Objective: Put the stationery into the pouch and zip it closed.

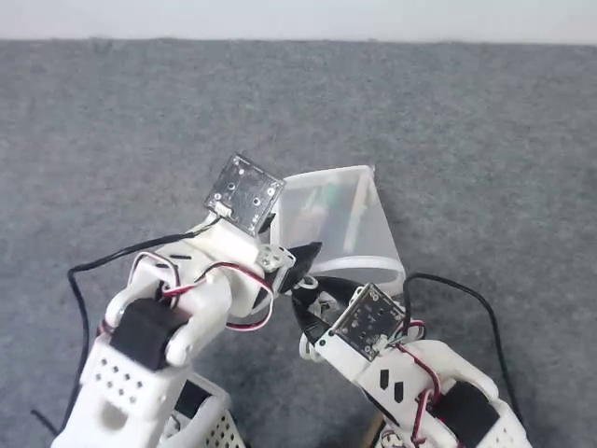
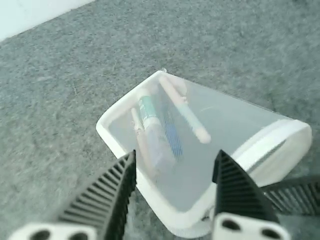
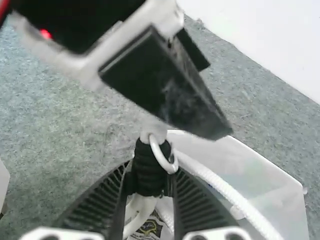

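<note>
Grey carpet (image 1: pixel 466 121) stretches wide beyond the pouch and to both its sides, ending at a white wall (image 1: pixel 298 19) along the far edge; the near side is crowded by both arms. The pouch (image 1: pixel 345 229) is translucent white and lies mid-carpet, narrow end toward the wall, thick white zip band bowed along the end nearest the arms. Pens (image 2: pixel 185 112) and other slim stationery lie inside, seen through the skin. The left gripper (image 2: pixel 175 160) has its fingers spread wide, hovering over the zip end and holding nothing. The right gripper (image 3: pixel 151 172) has its fingers pinched on the black zip pull (image 3: pixel 145 185), whose metal ring (image 3: pixel 161 152) sits just above them, at the band's corner.
</note>
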